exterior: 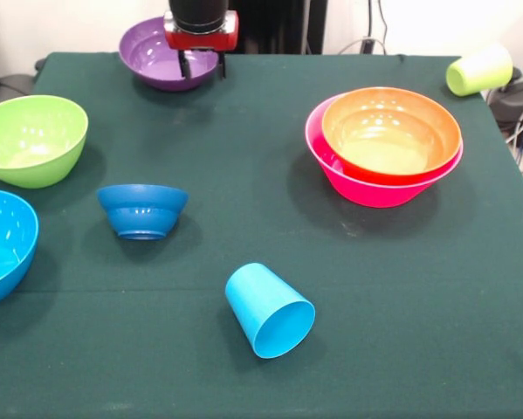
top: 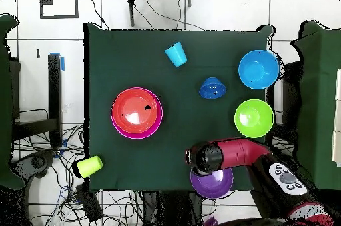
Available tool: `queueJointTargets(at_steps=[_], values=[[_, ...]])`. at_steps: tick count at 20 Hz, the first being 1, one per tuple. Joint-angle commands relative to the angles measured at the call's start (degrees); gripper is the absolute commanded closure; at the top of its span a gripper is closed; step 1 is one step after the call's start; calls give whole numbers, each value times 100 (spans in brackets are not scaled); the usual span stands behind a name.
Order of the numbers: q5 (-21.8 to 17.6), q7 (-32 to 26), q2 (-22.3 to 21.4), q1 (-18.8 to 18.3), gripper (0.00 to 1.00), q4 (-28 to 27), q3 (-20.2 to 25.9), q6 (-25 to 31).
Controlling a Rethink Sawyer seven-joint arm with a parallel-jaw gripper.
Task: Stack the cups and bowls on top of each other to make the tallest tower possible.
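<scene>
Altogether six bowls (exterior: 34, 140) and two cups (exterior: 270, 310) show; the claw (exterior: 201, 64) hangs open, empty.

A dark green cloth (exterior: 244, 201) covers the table, cables (top: 73, 193) beside it.

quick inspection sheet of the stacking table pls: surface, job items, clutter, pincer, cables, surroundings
Surface: dark green cloth, flat.
Job's things: glossy orange plastic bowl nested in large pink plastic bowl; purple bowl, lime green bowl, sky blue bowl upright; small dark blue bowl; sky blue tumbler and yellow-green tumbler on their sides.
Clutter: nothing seen.
Pincer: pincer open over the purple bowl, empty.
Cables: loose cables on the floor.
Surroundings: tiled floor.
</scene>
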Motion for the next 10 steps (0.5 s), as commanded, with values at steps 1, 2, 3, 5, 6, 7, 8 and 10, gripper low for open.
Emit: queueJointTargets(at_steps=[1, 2, 3, 5, 6, 7, 8, 10], values=[[-447, -1287, -62, 32, 0, -89, 407, 446], [-447, -1271, -82, 33, 0, -53, 406, 442], [-442, -1241, -83, 62, 0, -55, 406, 444], [-469, -1165, -71, 97, 0, -30, 377, 389], [-470, -1133, -99, 110, 0, 9, 367, 372], [-473, -1103, -73, 149, 0, -26, 357, 382], [-463, -1074, -127, 169, 0, 20, 354, 379], [-412, -983, -248, 254, 0, 112, 357, 385]])
